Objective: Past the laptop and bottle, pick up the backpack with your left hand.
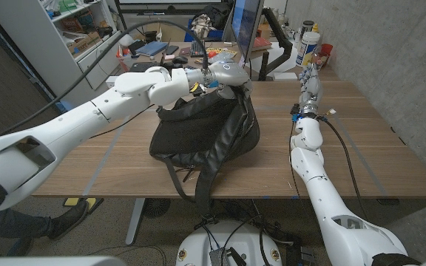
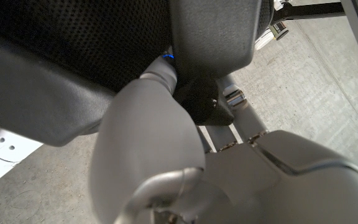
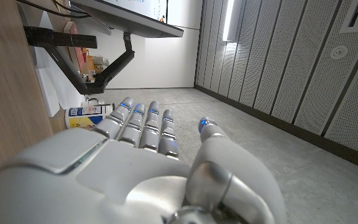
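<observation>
The left hand (image 1: 224,76) grips the top of the backpack (image 1: 205,129) at table (image 1: 361,159) centre; lifting looks underway or about to start. At 2 o'clock, the right hand (image 1: 309,80) rests with fingers extended, holding nothing.

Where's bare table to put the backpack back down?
Bare wood lies between the backpack and the right arm, and on the table's left side under the left arm. The far edge by the monitor is cluttered.
</observation>
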### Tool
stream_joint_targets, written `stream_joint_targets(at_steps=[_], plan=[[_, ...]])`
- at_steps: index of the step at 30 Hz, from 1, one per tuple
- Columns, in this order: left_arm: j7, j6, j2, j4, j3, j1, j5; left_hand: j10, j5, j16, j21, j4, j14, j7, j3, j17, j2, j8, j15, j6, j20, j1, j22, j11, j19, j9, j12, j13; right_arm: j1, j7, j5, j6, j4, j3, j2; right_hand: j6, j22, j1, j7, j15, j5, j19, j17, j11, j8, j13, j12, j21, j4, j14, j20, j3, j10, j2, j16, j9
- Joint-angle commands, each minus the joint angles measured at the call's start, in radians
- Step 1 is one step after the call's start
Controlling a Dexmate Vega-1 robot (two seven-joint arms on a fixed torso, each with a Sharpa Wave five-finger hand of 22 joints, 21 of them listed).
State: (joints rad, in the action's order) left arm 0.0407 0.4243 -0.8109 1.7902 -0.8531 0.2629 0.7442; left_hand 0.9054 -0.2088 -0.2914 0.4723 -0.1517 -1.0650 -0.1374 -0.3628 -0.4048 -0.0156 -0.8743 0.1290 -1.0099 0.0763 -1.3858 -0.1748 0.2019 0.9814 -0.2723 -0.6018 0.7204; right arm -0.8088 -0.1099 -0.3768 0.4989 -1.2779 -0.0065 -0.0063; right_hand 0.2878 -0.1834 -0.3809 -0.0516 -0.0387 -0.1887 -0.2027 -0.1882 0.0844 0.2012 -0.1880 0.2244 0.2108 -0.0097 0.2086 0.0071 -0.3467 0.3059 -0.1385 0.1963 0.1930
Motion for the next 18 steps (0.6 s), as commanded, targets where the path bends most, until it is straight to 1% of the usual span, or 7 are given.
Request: stream_joint_targets(at_steps=[1,11,16,18], plan=[[-0.023,-0.051,-0.02,0.041,0.045,0.026,-0.011,0.008,-0.006,0.007,0.004,0.017,-0.065,0.02,-0.025,-0.009,-0.004,-0.008,0.104,-0.032,0.001,0.006,-0.005,0.001,-0.005,-0.014,0.003,0.006,-0.003,-0.001,0.008,-0.001,-0.009,-0.008,0.002,0.021,-0.005,-0.011,0.001,0.011,-0.006,-0.017,-0.002,-0.004,0.005,-0.003,0.014,0.002,-0.003,0.033,-0.016,-0.006,0.03,0.005,0.006,0.001],[-0.05,-0.06,-0.026,0.058,0.063,0.03,0.0,0.014,-0.008,0.01,0.005,0.018,-0.069,0.01,-0.029,-0.014,0.0,-0.014,0.105,-0.032,0.001,0.012,-0.005,0.001,-0.003,-0.019,0.008,0.01,-0.013,-0.005,0.013,0.006,-0.021,-0.01,0.006,0.023,-0.004,-0.011,0.003,0.009,-0.006,-0.017,-0.002,-0.004,0.005,-0.003,0.013,0.001,-0.003,0.034,-0.022,-0.007,0.032,0.004,0.005,0.001],[-0.063,-0.078,-0.023,0.066,0.078,0.033,-0.006,0.018,-0.008,0.013,0.005,0.018,-0.07,0.011,-0.032,-0.015,0.0,-0.015,0.105,-0.034,0.001,0.013,-0.005,0.002,-0.004,-0.018,0.011,0.012,-0.018,-0.004,0.011,0.008,-0.027,-0.01,0.008,0.024,-0.004,-0.012,0.003,0.01,-0.006,-0.017,-0.001,-0.003,0.005,-0.003,0.013,0.001,-0.004,0.034,-0.021,-0.008,0.033,0.004,0.004,0.001],[-0.069,-0.085,-0.021,0.07,0.085,0.034,-0.007,0.021,-0.009,0.014,0.005,0.018,-0.073,0.008,-0.033,-0.016,0.001,-0.014,0.105,-0.034,0.002,0.015,-0.005,0.002,-0.004,-0.016,0.012,0.013,-0.02,-0.005,0.011,0.007,-0.03,-0.01,0.008,0.024,-0.004,-0.012,0.002,0.009,-0.006,-0.017,-0.001,-0.003,0.005,-0.003,0.013,0.001,-0.004,0.034,-0.021,-0.008,0.033,0.004,0.003,0.001]])
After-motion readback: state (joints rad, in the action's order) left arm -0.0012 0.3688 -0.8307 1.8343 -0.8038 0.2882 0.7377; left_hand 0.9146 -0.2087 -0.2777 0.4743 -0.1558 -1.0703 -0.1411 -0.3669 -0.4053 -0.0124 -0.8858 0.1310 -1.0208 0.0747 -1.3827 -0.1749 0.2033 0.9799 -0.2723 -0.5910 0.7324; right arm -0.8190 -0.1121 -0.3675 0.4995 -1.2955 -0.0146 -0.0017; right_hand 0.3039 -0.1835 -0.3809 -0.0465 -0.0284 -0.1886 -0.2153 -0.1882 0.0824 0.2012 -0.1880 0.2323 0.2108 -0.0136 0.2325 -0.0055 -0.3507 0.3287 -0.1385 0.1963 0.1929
